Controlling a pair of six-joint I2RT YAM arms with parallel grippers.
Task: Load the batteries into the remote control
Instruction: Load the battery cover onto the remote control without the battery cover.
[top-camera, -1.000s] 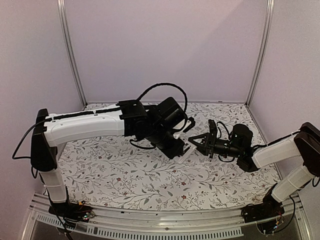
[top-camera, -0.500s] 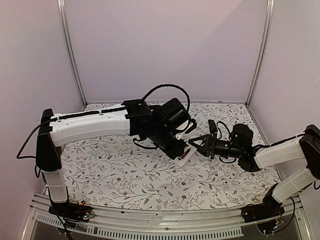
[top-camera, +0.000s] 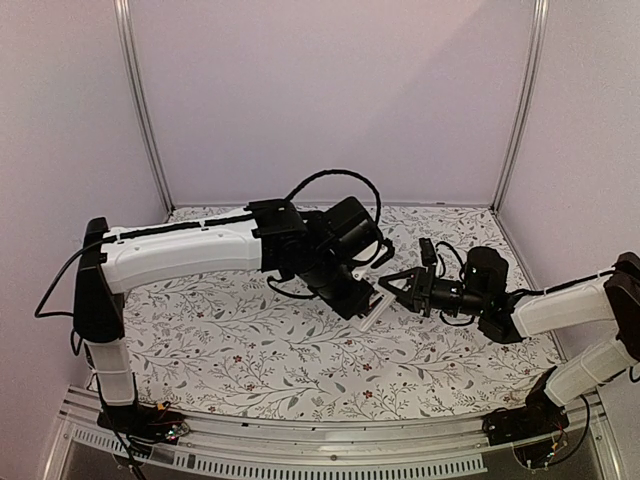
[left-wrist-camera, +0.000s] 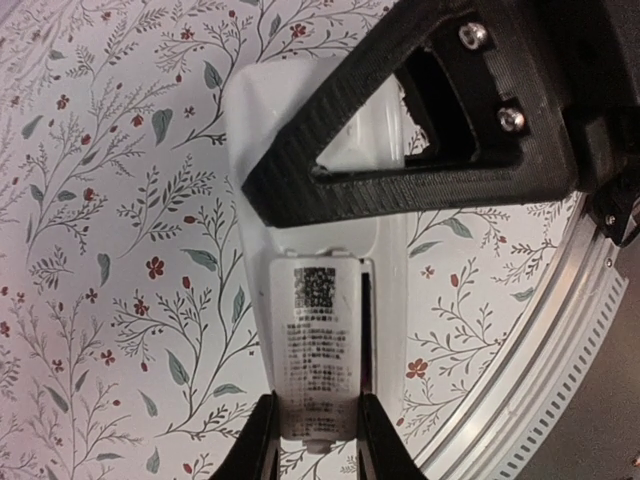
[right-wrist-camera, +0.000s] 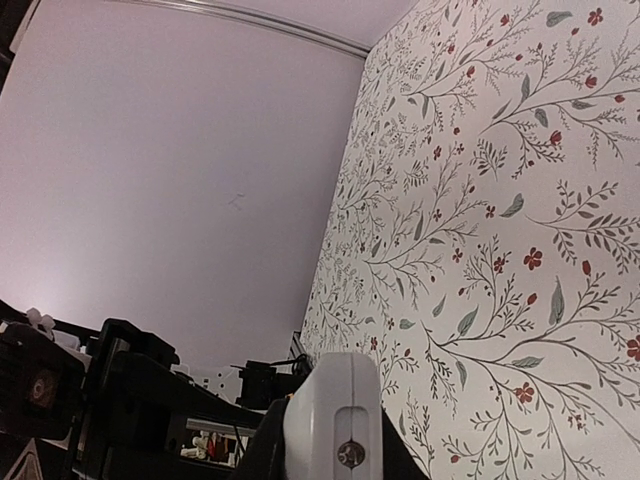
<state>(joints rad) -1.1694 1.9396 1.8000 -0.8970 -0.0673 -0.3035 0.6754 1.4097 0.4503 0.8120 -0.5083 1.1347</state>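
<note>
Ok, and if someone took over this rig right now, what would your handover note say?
Left gripper: shut on the remote control's battery cover, back side facing its wrist camera.
Right gripper: jaws straddle the remote's other end; grip unclear.
Batteries: not visible in any view.
Done: cannot tell; a labelled panel sits over the remote's back.
Left: confirm both batteries are in; if not, find and load them.

remote control (left-wrist-camera: 315, 350) above table (top-camera: 250, 350), between left pincer (left-wrist-camera: 316, 440) and right pincer (top-camera: 388, 291)
</note>
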